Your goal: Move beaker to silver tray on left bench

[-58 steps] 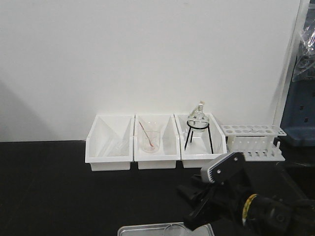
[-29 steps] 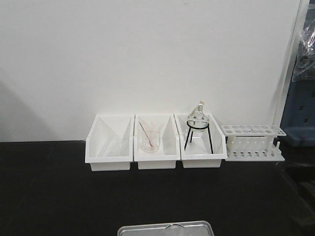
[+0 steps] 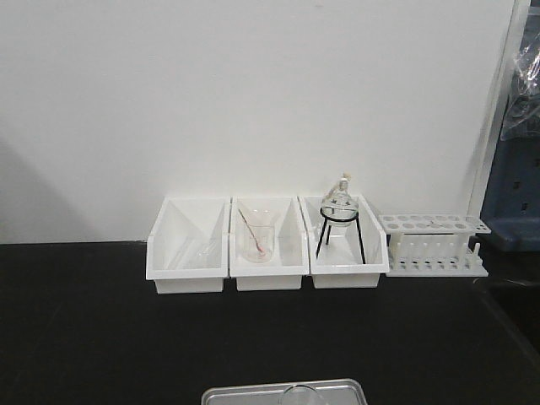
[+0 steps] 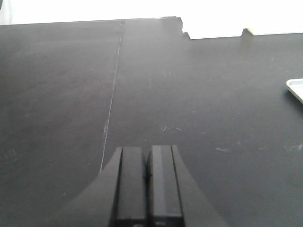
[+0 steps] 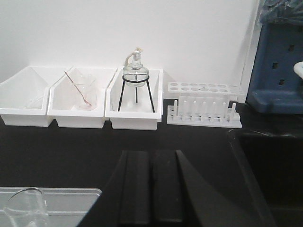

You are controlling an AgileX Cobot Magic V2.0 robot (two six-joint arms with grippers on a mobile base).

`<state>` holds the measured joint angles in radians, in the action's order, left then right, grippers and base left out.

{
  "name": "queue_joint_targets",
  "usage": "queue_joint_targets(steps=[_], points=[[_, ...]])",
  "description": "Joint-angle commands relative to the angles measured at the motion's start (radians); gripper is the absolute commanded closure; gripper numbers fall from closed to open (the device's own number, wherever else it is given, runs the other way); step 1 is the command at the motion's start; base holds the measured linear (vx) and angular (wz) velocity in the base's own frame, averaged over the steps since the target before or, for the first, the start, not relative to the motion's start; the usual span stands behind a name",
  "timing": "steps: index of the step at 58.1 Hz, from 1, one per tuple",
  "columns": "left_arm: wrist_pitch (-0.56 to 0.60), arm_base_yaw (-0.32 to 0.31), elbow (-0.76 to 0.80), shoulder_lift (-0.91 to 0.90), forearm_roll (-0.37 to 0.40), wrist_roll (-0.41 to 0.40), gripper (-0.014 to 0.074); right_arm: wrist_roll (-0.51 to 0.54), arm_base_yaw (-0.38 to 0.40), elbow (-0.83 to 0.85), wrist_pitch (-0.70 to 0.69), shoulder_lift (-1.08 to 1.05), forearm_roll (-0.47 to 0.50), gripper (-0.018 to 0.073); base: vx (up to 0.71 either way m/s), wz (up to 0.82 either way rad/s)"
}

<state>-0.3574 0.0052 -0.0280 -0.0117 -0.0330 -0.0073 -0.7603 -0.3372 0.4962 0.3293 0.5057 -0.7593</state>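
Observation:
The small clear beaker [image 5: 26,208] stands upright on the silver tray [image 5: 71,201], at the tray's near part in the right wrist view. From the front view only its rim [image 3: 301,393] shows, on the silver tray [image 3: 245,395] at the bottom edge. The tray rests on the black left bench [image 3: 101,337]. My right gripper [image 5: 151,153] is shut and holds nothing, to the right of the tray and apart from the beaker. Over bare black worktop my left gripper [image 4: 147,150] is shut and holds nothing; a corner of the silver tray [image 4: 296,87] shows at the far right.
Three white bins [image 3: 187,245] line the back wall. The middle one holds a beaker with a pinkish rod [image 3: 256,239], the right one a flask on a black tripod [image 3: 339,218]. A white test-tube rack [image 3: 434,245] stands beside them. A recessed dark basin [image 5: 267,175] lies at the right.
My right arm, which filled the lower right of the front view a second ago, has pulled back out of that view. The beaker stays on the tray.

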Motion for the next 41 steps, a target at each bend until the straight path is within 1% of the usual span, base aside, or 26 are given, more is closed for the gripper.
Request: queue_joint_targets(steps=[1,5,6,7,9,13,17,20,24,28,36,41], points=[[0.077,-0.006,-0.028,-0.016,0.002,-0.001,0.0595,-0.012,0.003,0.028,-0.055,0.004,-0.002,0.057,0.0,0.0],[0.077,-0.006,-0.028,-0.016,0.002,-0.001,0.0595,0.021,0.003,0.028,-0.054,0.006,0.084,0.057,0.0,0.0],[0.077,-0.006,-0.028,-0.016,0.002,-0.001,0.0595,0.039,0.003,0.028,-0.053,0.006,0.123,0.057,0.0,0.0],[0.077,-0.006,-0.028,-0.016,0.002,-0.001,0.0595,0.073,0.003,0.027,-0.053,0.006,0.152,0.057,0.0,0.0],[0.077,-0.006,-0.028,-0.016,0.002,-0.001,0.0595,0.149,0.003,0.021,-0.056,0.006,0.243,0.057,0.0,0.0],[0.077,-0.006,-0.028,-0.016,0.002,-0.001,0.0595,0.327,0.003,-0.001,-0.068,0.006,0.381,0.057,0.0,0.0],[0.077,-0.006,-0.028,-0.016,0.002,-0.001,0.0595,0.495,0.003,-0.05,-0.108,-0.007,0.519,0.057,0.0,0.0],[0.077,-0.006,-0.028,-0.016,0.002,-0.001,0.0595,0.564,0.003,-0.094,-0.161,-0.03,0.58,0.057,0.0,0.0],[0.077,-0.006,-0.028,-0.016,0.002,-0.001,0.0595,0.604,0.019,-0.161,-0.225,-0.086,0.63,0.057,0.0,0.0],[0.077,-0.006,-0.028,-0.016,0.002,-0.001,0.0595,0.607,0.072,-0.24,-0.274,-0.167,0.668,0.057,0.0,0.0],[0.077,-0.006,-0.028,-0.016,0.002,-0.001,0.0595,0.6,0.204,-0.369,-0.261,-0.331,0.669,0.057,0.0,0.0],[0.077,-0.006,-0.028,-0.016,0.002,-0.001,0.0595,0.6,0.253,-0.437,-0.248,-0.426,0.664,0.057,0.0,0.0]])
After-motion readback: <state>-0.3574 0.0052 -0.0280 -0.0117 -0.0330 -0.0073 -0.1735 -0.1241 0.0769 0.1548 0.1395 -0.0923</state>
